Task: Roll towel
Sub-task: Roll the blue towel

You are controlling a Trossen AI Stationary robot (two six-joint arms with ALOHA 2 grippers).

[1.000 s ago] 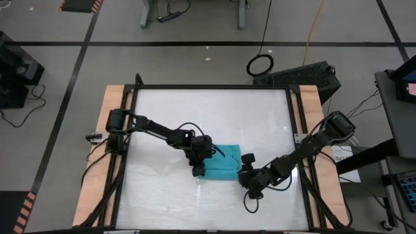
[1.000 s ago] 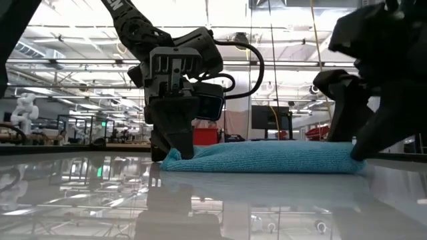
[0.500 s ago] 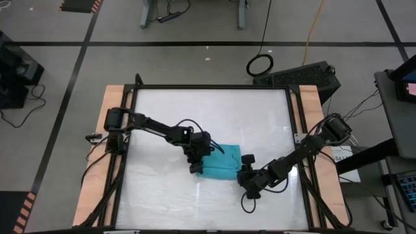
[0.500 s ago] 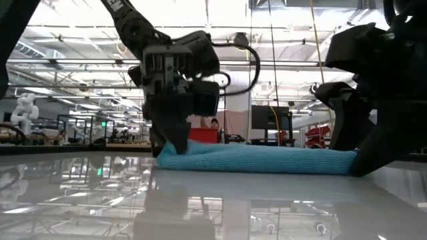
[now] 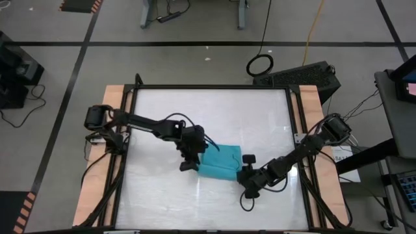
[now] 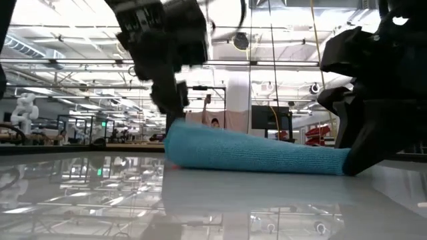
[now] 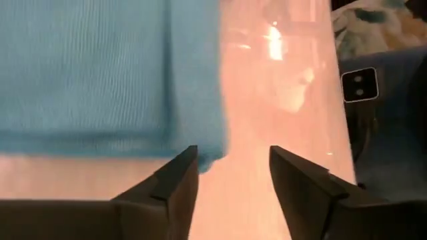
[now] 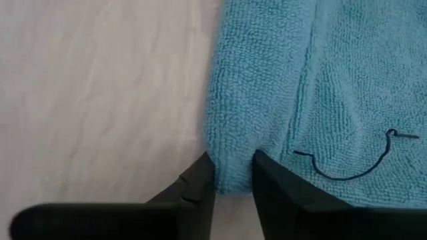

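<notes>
The teal towel (image 5: 218, 164) lies folded in a rectangle on the white tabletop, a little right of the middle. In the low view the towel (image 6: 253, 153) stands thicker at its left end and thinner toward the right. My left gripper (image 5: 187, 165) is open at that left end, and the left wrist view shows bare table between its fingers (image 7: 230, 167). My right gripper (image 5: 244, 177) sits low at the towel's right near corner, closing on it. My left gripper holds nothing; whether one fingertip (image 7: 190, 160) brushes the towel's corner, I cannot tell. My right gripper is closing on the towel's folded edge (image 8: 233, 150) at the right near corner between its two fingers, several layers thick. The fingers come in low from the table's right near side. The towel rests on the table.
Wooden rails (image 5: 97, 162) and a black frame run along the table's left and right sides. The far half of the tabletop (image 5: 208, 110) is bare. A dark thread (image 8: 347, 170) lies on the towel. A cable loop (image 5: 244, 205) hangs from my right arm.
My left gripper has opened, let go of the towel's left end, risen and drawn back a little toward the table's left edge. My right gripper is closing on the towel's right near corner. The towel's left end now stands higher and rounder than before.
</notes>
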